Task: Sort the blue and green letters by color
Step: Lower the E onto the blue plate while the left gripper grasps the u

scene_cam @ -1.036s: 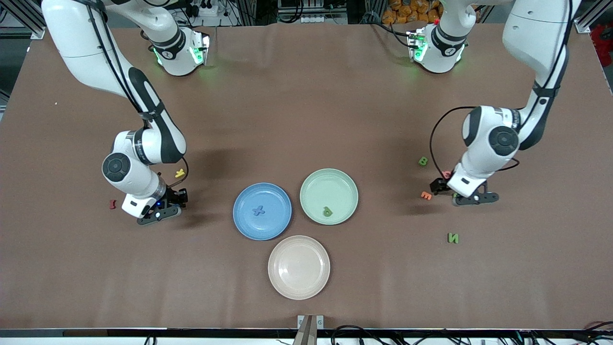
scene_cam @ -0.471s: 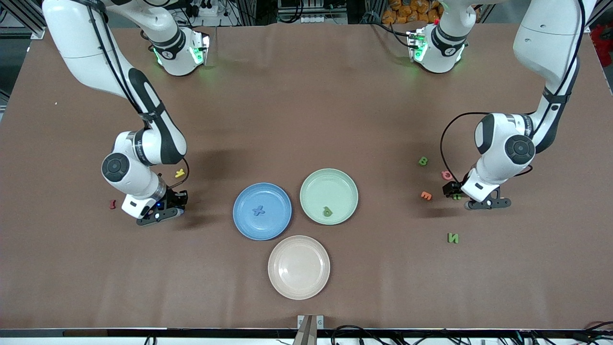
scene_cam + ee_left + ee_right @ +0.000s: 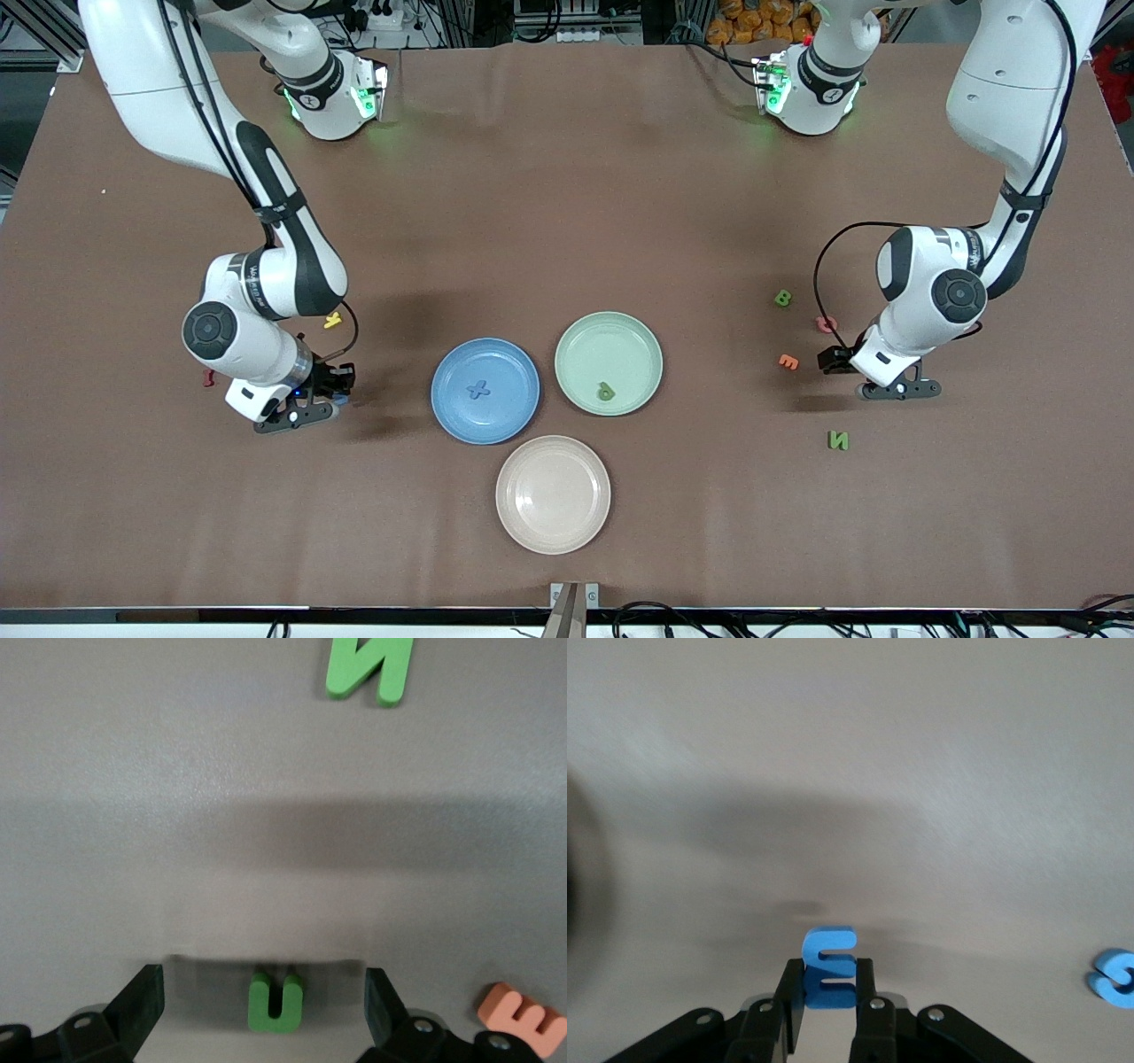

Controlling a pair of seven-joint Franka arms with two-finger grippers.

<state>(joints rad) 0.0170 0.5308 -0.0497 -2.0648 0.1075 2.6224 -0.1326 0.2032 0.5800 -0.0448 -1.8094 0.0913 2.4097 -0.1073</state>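
Across the table, front view: both grippers sit low, their held or straddled letters mostly hidden beneath them.
Right gripper (image 3: 306,403) beside blue plate (image 3: 485,390); left gripper (image 3: 886,379) near green N (image 3: 838,439).
Left wrist view: fingers spread wide, green U (image 3: 276,999) between, untouched.
Right wrist view: fingers clamped on blue E (image 3: 829,967); another blue letter (image 3: 1114,978) cut off.
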